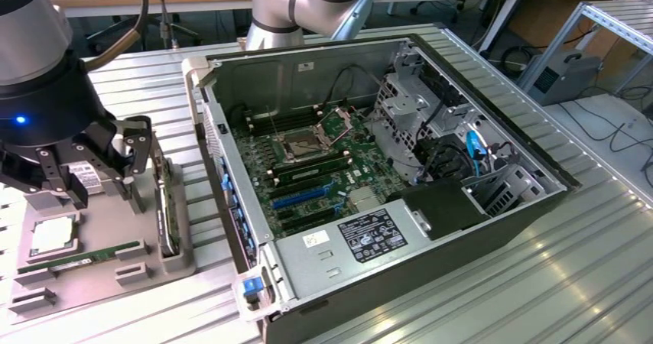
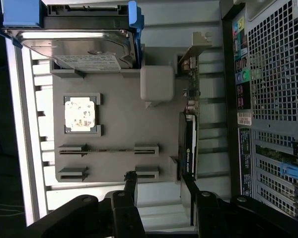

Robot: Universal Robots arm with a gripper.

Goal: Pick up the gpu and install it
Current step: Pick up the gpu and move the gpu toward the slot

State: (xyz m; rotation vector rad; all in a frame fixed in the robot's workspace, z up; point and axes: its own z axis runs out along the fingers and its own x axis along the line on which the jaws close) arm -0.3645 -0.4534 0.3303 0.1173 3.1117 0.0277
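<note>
Nothing is lifted yet: the black two-fingered gripper (image 2: 159, 179) hovers, jaws spread, by the thin dark gpu card (image 2: 188, 144) standing in its grey plastic tray (image 2: 114, 124), the open black computer case (image 1: 449, 279) waiting.

Spread gripper (image 1: 94, 177) hangs over the tray (image 1: 153, 266) holding the gpu (image 1: 161, 206).

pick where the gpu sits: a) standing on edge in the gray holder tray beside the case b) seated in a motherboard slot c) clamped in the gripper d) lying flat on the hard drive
a, the gpu stands on its edge at the side of the gray holder tray, and the open gripper grips nothing.
</note>
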